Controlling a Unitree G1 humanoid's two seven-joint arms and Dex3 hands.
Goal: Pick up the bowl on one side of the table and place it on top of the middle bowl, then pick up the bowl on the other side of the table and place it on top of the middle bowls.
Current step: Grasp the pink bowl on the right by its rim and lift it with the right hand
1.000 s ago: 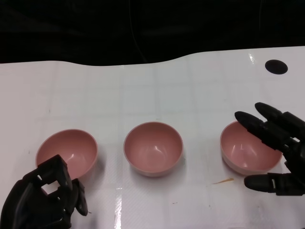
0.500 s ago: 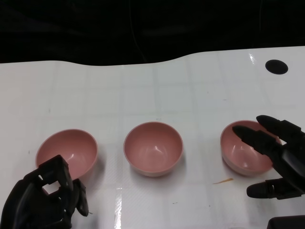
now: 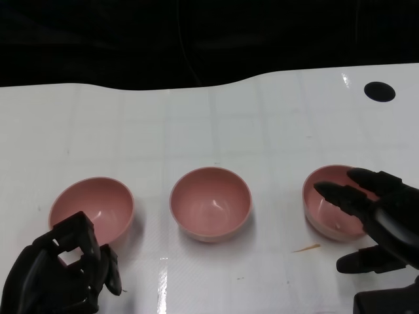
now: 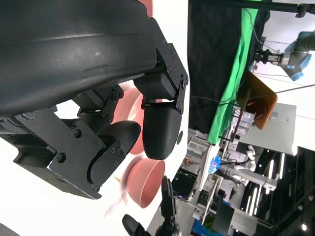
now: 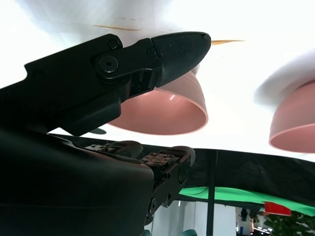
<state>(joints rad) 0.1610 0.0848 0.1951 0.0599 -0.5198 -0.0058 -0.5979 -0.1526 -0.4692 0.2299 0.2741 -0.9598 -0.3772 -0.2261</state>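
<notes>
Fingers (image 3: 340,195) of the right hand (image 3: 376,226) spread over the right-side pink plastic bowl (image 3: 327,206), thumb outside its rim, gripping nothing yet. First pick-up under way; next, closing on the rim. Left hand (image 3: 59,275) curled, empty, beside the left pink bowl (image 3: 91,208); middle pink bowl (image 3: 211,203) waiting between on the white table (image 3: 196,124).

At lower right of the head view, the right hand (image 3: 380,226) covers the right bowl's (image 3: 327,204) right-hand rim and runs off the frame edge. The left hand (image 3: 59,275) is cut off at lower left.
</notes>
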